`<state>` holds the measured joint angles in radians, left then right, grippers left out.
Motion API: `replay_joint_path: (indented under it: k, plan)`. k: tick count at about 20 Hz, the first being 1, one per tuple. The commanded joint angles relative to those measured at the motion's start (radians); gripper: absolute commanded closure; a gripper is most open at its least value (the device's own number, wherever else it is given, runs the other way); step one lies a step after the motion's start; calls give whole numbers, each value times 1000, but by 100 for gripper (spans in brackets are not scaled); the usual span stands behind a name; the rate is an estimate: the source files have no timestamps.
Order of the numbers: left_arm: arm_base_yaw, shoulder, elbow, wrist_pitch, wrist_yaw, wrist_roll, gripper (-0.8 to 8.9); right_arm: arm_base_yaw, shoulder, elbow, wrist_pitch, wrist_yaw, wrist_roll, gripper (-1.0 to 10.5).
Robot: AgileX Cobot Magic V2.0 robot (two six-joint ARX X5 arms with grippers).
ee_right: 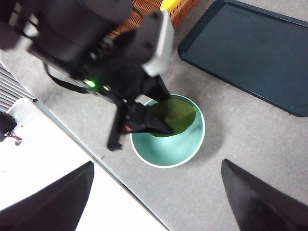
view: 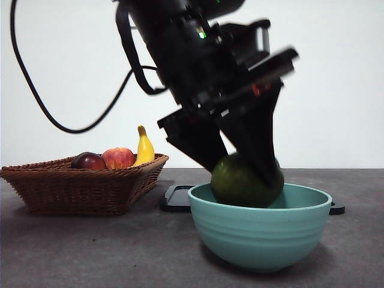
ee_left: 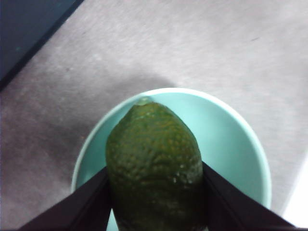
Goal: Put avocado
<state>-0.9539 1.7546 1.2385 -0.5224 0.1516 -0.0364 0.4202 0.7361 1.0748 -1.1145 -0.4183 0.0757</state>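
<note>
Closest to us on the gray counter (view: 72, 252) we see a round bowl (view: 261, 231). It is a soft blue-green color and looks smooth and shiny, with faint rings running around its outside. The counter looks dull and a little grainy.

Inside the top of the bowl sits the avocado (view: 240, 180). It is dark green, egg-shaped and covered in tiny bumps. In the front view its lower part dips below the bowl's rim. The left gripper (view: 240, 174) comes down from above, big and black, and its fingers (ee_left: 86, 207) are closed tight on the avocado, one flat black finger pressed on each side. We cannot tell if the avocado touches the bottom of the bowl.

The right gripper (ee_right: 154, 202) waits up high over the near edge of the counter, away from the bowl. Its two fingers are spread wide apart and hold nothing.

Just behind the bowl lies a flat dark tray (view: 177, 199) with rounded corners.

Farther back on the left is a brown woven basket (view: 84, 186) with sloping sides. In it we see a dark red round fruit (view: 89, 161), a red apple (view: 119, 158) and a yellow banana (view: 144, 149) standing up on end.

We see no words or labels on anything.
</note>
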Motion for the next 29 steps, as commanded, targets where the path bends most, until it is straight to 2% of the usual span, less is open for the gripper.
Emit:
replay_joint_path:
  k: [1, 10, 14, 21, 26, 29]
  plan:
    - [-21, 37, 13, 25, -15, 27, 642, 7, 5, 18, 2, 0, 3, 523]
    - [-37, 79, 13, 19, -25, 74, 620, 7, 5, 18, 3, 0, 3, 523]
    - [-41, 79, 13, 16, -25, 74, 497, 7, 5, 18, 2, 0, 3, 523]
    - [-42, 70, 14, 14, -25, 69, 499, 7, 5, 18, 2, 0, 3, 523]
    - [-32, -37, 14, 21, -25, 68, 502, 7, 5, 18, 2, 0, 3, 523]
    - [8, -142, 14, 18, -25, 26, 502, 7, 6, 18, 2, 0, 3, 523]
